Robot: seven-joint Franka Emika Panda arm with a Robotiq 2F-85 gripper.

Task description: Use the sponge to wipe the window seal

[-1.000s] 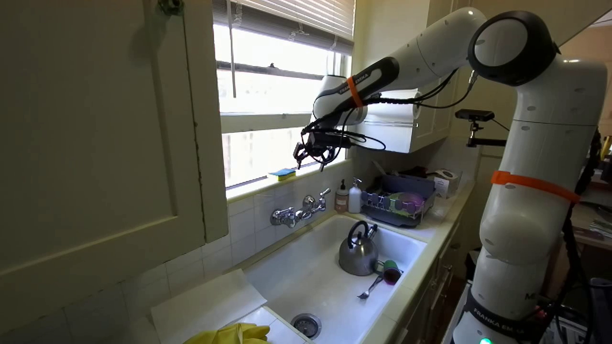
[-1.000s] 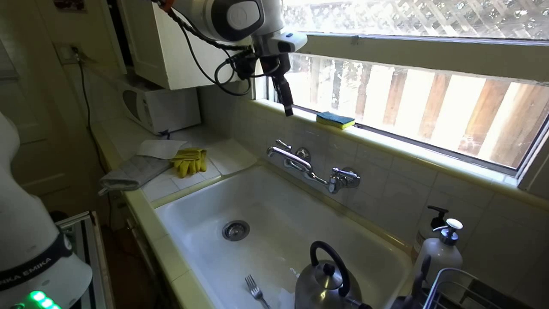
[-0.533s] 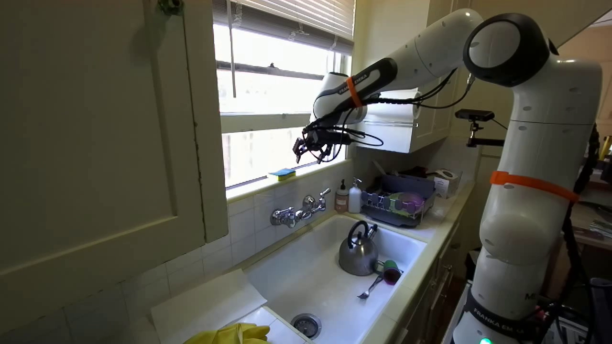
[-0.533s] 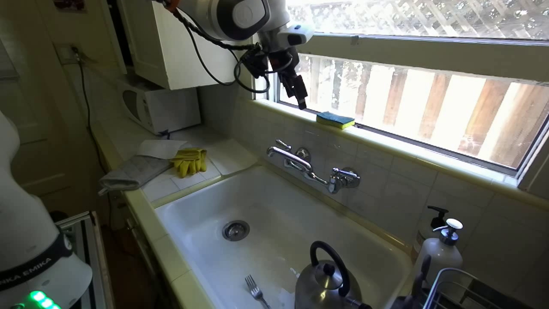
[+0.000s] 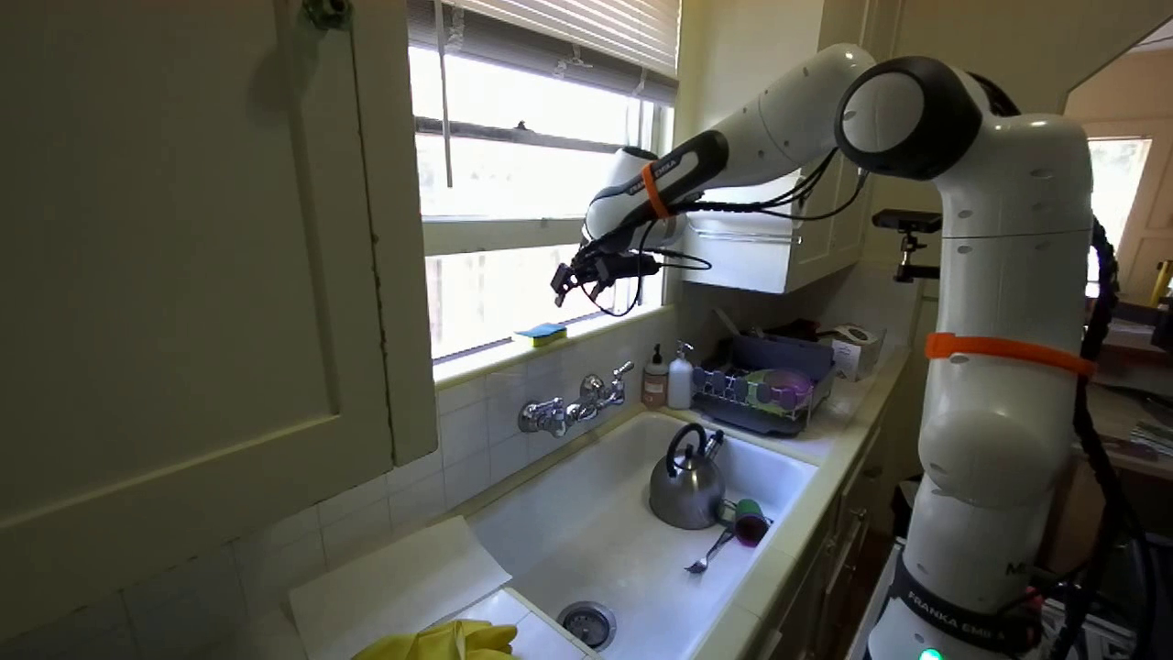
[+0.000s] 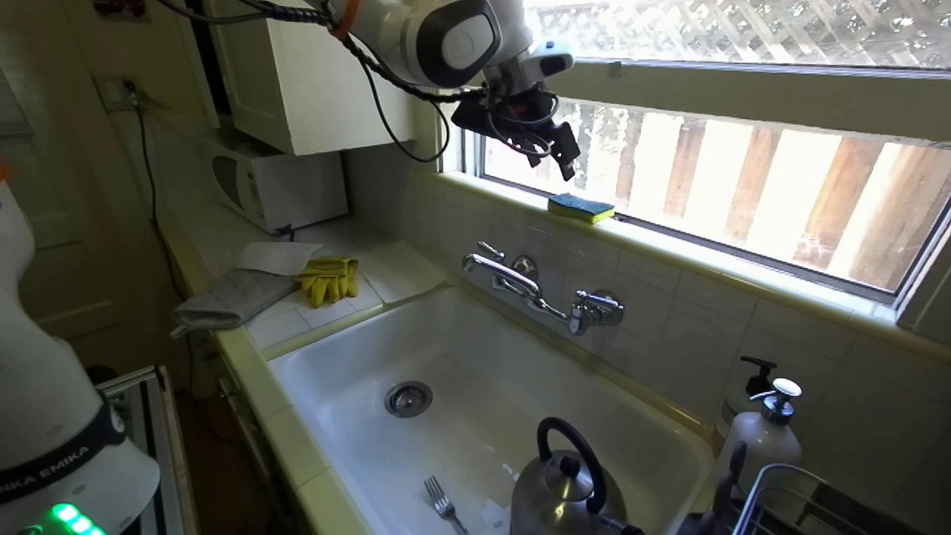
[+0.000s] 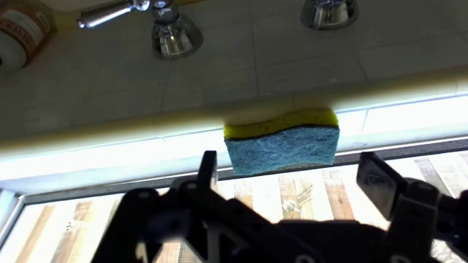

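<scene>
A sponge, yellow below with a blue-green scrubbing top, lies flat on the window seal in both exterior views [image 5: 541, 335] [image 6: 581, 208] and in the wrist view [image 7: 283, 146]. The window seal [image 6: 743, 266] is a long white ledge with a rounded yellowish front edge. It also shows in the wrist view [image 7: 109, 155]. My gripper [image 6: 553, 168] is open and empty, tilted, above the seal and a little above the sponge. In the wrist view the gripper's fingers [image 7: 288, 160] stand wide apart, one toward each end of the sponge, without touching it.
The window glass and frame [image 6: 743, 96] stand right behind the seal. A chrome faucet [image 6: 535, 286] juts from the tiles below. The sink [image 6: 334, 357] holds a kettle [image 5: 687, 490] and a fork. Soap bottles [image 5: 680, 380] and a dish rack [image 5: 761, 394] stand beside it.
My gripper has moved along the seal toward the sponge, risen slightly and tilted. The arm's elbow has swung toward the window side. The sponge has not moved.
</scene>
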